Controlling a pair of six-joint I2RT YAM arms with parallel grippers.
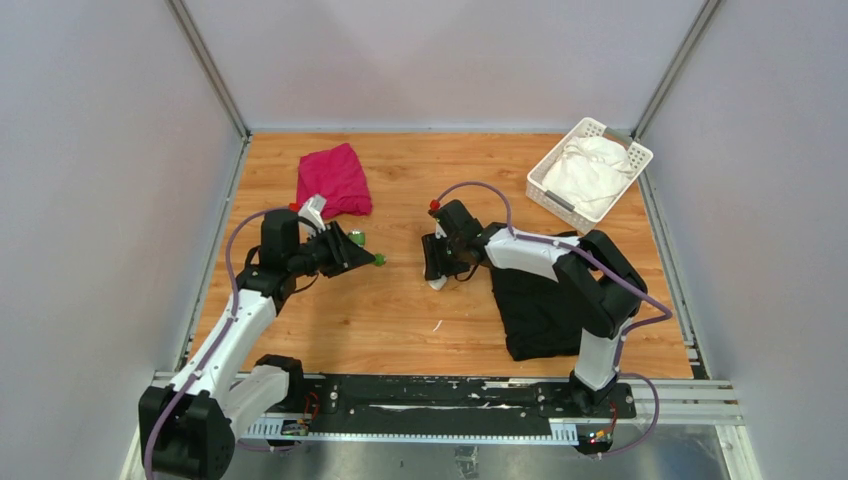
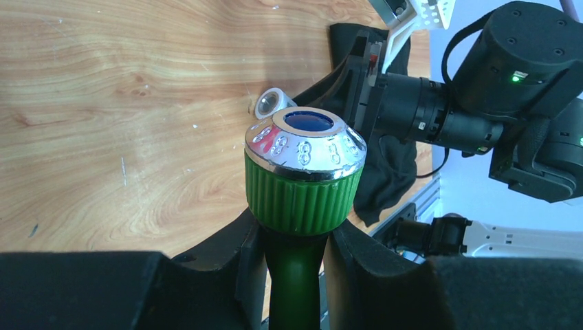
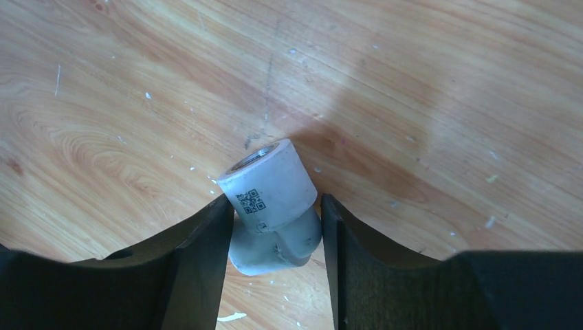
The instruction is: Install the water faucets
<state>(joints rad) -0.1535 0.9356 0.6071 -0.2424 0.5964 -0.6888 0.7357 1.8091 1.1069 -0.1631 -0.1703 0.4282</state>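
My left gripper (image 1: 356, 250) is shut on the stem of the green tap (image 1: 378, 259), held above the table left of centre. In the left wrist view the tap's ribbed green knob (image 2: 304, 185), with a chrome cap and a blue disc, stands just beyond my fingertips (image 2: 295, 234). My right gripper (image 1: 437, 262) is closing on the white pipe fitting (image 1: 438, 283), a short elbow with a QR label, seen between its fingers (image 3: 275, 206) in the right wrist view (image 3: 269, 199). The fitting's open end (image 2: 270, 104) shows a short way beyond the tap. The two grippers face each other, a short gap apart.
A red cloth (image 1: 334, 178) lies at the back left. A black cloth (image 1: 540, 300) lies under the right arm. A white basket (image 1: 557, 152) with a white cloth (image 1: 592, 165) stands at the back right. Grey walls close in three sides.
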